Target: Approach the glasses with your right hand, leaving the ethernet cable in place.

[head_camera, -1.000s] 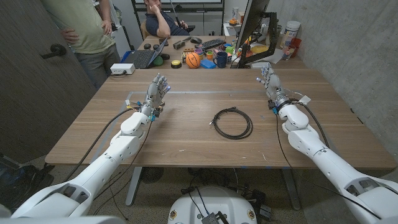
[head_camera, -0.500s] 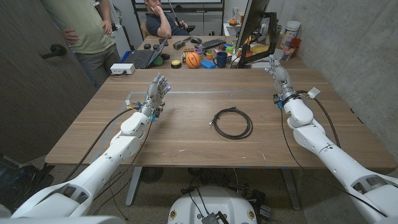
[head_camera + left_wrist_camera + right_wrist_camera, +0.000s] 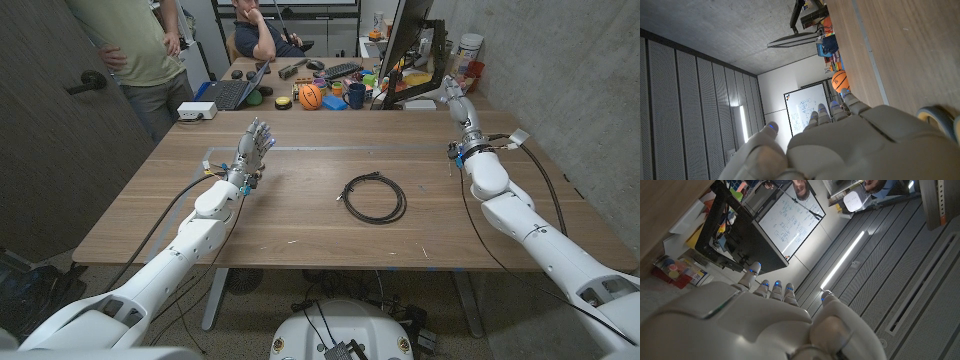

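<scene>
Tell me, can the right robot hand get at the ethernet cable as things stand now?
Probably yes. The ethernet cable lies coiled in the open on the wooden table, nothing beside it. The right robot hand, near the far right corner, holds nothing, and bare table lies between.

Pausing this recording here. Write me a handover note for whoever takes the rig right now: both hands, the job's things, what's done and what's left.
Left hand: open, fingers apart, holding nothing, over the table's left half.
Right hand: open, holding nothing, fingers pointing away from the robot at the table's far right corner, near the cluttered desk behind.
Ethernet cable: coiled at mid-table, clear of both hands.
Glasses: I cannot make them out in any view.
Done: cable left alone.
Left: locate the glasses, then bring the right hand to them, staying off the cable.
</scene>
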Action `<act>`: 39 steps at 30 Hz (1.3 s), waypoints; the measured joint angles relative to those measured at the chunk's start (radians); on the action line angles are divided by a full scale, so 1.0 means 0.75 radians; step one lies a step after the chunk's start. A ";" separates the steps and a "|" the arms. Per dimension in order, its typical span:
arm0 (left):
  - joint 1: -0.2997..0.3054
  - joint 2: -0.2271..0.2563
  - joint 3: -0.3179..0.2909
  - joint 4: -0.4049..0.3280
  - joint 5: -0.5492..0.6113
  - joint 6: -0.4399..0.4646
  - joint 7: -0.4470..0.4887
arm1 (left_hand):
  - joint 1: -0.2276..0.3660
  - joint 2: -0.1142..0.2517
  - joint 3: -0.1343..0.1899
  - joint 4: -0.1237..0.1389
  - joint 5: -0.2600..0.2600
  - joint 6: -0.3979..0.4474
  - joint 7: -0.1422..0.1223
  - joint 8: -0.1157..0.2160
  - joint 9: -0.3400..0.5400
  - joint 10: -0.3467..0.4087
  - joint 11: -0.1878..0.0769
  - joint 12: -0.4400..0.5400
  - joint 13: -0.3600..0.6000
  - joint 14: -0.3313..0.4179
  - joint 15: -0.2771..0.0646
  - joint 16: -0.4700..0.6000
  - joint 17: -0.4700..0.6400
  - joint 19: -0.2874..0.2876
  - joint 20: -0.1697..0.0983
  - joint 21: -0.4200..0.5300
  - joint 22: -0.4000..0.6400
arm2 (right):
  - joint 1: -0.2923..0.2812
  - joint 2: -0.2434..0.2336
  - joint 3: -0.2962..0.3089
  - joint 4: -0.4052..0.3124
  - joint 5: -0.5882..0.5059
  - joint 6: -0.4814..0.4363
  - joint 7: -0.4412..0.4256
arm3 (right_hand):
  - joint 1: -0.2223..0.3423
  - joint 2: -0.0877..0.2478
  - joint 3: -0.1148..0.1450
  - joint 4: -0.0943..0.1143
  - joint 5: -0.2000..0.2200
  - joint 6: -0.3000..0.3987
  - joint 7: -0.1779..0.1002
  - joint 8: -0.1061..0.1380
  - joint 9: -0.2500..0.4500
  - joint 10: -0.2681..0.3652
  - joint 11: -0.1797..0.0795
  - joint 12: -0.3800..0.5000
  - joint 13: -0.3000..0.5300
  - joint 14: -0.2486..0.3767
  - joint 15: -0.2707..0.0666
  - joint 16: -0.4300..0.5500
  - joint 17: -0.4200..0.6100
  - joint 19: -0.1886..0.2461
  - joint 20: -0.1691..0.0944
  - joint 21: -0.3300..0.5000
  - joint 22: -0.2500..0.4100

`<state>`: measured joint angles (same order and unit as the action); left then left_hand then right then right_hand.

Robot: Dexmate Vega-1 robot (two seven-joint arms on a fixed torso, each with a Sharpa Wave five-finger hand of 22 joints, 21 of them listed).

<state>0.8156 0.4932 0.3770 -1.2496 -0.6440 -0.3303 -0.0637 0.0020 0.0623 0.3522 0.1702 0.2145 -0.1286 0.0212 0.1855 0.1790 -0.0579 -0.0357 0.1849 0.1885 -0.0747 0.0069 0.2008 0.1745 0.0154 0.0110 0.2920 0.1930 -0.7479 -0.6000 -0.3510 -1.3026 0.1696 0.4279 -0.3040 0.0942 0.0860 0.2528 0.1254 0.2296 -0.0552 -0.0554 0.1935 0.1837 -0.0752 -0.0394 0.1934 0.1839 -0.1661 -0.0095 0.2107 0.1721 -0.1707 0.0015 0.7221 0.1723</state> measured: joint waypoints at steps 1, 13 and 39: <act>0.000 0.000 0.000 0.000 0.000 0.000 0.000 | 0.000 0.000 0.000 0.000 0.000 0.000 0.000 0.000 0.000 0.000 0.000 0.000 0.000 0.000 0.000 0.000 0.000 0.000 0.000 0.000 0.000 | 0.003 -0.006 -0.002 -0.003 -0.024 -0.012 -0.020 | 0.000 0.000 0.002 -0.002 0.002 0.000 0.000 0.000 0.000 0.000 0.000 0.000 0.000 0.000 0.000 0.000 0.000 0.000 0.000 -0.003 0.000; 0.003 -0.002 0.003 -0.006 0.003 0.000 0.002 | 0.000 0.000 -0.005 -0.002 0.005 0.000 0.000 0.000 0.000 0.000 0.000 0.000 0.000 0.000 0.000 0.000 0.000 0.000 0.000 0.000 0.000 | 0.036 -0.039 -0.027 -0.015 -0.221 -0.168 -0.193 | 0.022 -0.022 -0.012 -0.023 0.002 -0.008 -0.002 0.000 0.000 -0.006 -0.005 0.000 0.000 -0.007 -0.007 -0.010 0.000 -0.002 0.013 -0.026 0.000; 0.053 0.011 -0.001 -0.082 0.013 0.012 0.059 | 0.000 0.000 -0.020 0.001 0.005 0.000 0.000 0.000 0.000 0.000 0.000 0.000 0.000 0.000 0.000 0.000 0.000 0.008 0.008 -0.010 0.000 | 0.156 -0.103 -0.177 -0.056 -0.605 -0.658 -0.477 | 0.060 -0.046 -0.031 -0.053 0.019 -0.044 0.015 -0.012 0.000 -0.020 -0.026 -0.010 0.000 -0.005 -0.029 -0.015 0.000 -0.002 0.016 -0.083 0.000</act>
<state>0.8555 0.5017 0.3759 -1.3108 -0.6340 -0.3209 -0.0198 0.0020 0.0623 0.3374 0.1710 0.2184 -0.1286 0.0212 0.1855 0.1788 -0.0579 -0.0357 0.1848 0.1884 -0.0747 0.0068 0.2007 0.1744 0.0210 0.0167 0.2843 0.1929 -0.6312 -0.6776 -0.4838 -1.3443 -0.2842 -0.0654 -0.6618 0.1393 0.0511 0.2292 0.0855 0.2435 -0.0882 -0.0443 0.1847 0.1837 -0.0900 -0.0591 0.1857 0.1838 -0.1697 -0.0309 0.1995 0.1724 -0.1722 0.0138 0.6602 0.1724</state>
